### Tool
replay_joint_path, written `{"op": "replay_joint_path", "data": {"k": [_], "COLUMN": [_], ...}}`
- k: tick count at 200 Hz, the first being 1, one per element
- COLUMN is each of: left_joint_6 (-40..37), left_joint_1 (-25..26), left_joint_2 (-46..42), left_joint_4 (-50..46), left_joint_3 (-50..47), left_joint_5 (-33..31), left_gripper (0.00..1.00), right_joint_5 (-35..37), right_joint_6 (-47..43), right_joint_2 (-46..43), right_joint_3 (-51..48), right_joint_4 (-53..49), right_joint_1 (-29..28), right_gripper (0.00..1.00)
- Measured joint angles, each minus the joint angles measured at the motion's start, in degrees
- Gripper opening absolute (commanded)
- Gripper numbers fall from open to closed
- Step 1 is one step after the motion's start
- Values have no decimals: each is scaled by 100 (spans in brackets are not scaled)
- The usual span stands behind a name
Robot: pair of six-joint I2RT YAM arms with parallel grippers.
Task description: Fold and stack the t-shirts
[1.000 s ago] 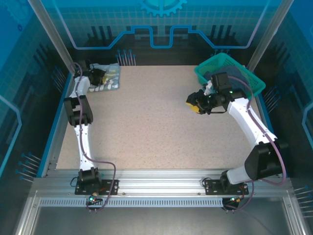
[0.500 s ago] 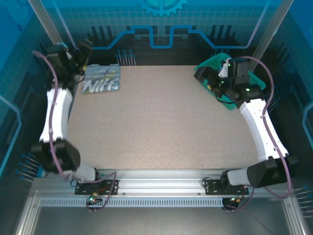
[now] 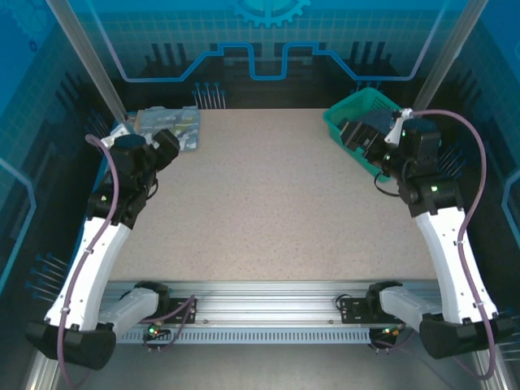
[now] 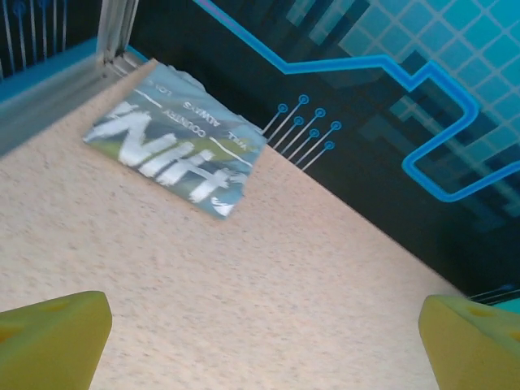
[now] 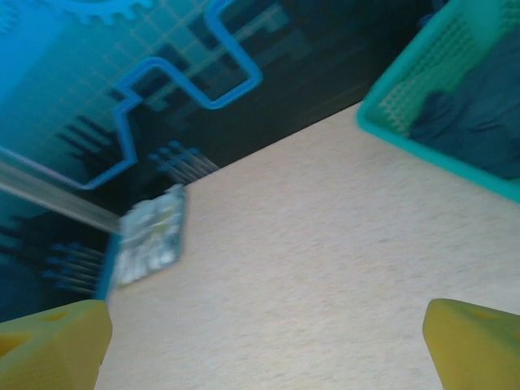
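Note:
A pale blue-grey t-shirt (image 3: 169,123) lies folded with its white lettering up in the table's far left corner, also in the left wrist view (image 4: 175,150) and, blurred, in the right wrist view (image 5: 150,236). My left gripper (image 3: 166,146) hangs just in front of it, open and empty, its yellow fingertips (image 4: 49,341) wide apart over bare table. A darker slate t-shirt (image 5: 479,114) lies crumpled inside the teal mesh basket (image 5: 406,89). My right gripper (image 3: 357,134) hovers at the basket's (image 3: 345,110) near side, open, with nothing between its fingertips (image 5: 475,345).
The speckled beige table (image 3: 268,195) stretches between the two arms. Blue rails and dark patterned walls close it in at the back and sides. An aluminium post (image 4: 114,32) stands by the folded shirt's corner.
Both grippers opened wide. The left arm let go of the folded pale shirt, rose, then drew back toward me. The right arm rose beside the basket.

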State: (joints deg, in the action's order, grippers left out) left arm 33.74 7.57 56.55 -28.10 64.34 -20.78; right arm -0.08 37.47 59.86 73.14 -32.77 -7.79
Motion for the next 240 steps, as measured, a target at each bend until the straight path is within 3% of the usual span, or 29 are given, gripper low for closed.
{"op": "replay_joint_path", "data": {"k": [35,70,111,144,175,202,222,240], "left_joint_6": [-1268,-1956,-2232,-2420,-2538,-2780,-3036,-3115], "left_joint_1": [44,44,-407,-671,-778,-706,-494,-442], "left_joint_2": [-249,-74,1191,2162,2529,2656,3276,3401], "left_joint_4": [1130,2345,4428,5729,6653,8011,9097,9077], "left_joint_3": [-1930,-3646,-4052,-4061,-4148,-4826,-5198,-5198], "left_joint_5": [-177,-511,-487,-243,13,181,282,308], "left_gripper": [99,99,99,99,99,99,99,99], "right_joint_5": [1606,2107,2035,1705,1456,1285,1123,1117], "right_joint_6": [-1604,-2490,-2918,-3053,-3141,-3281,-3394,-3460], "right_joint_2": [-186,197,791,1462,2184,2404,2413,2509], "right_joint_3": [-1755,-3456,-4505,-4527,-4249,-4275,-4527,-4846], "right_joint_4": [789,1987,3442,4784,5386,5934,6546,7086], "right_joint_1": [-142,-136,153,472,522,503,470,415], "right_gripper": [100,100,100,100,100,100,100,100]}}
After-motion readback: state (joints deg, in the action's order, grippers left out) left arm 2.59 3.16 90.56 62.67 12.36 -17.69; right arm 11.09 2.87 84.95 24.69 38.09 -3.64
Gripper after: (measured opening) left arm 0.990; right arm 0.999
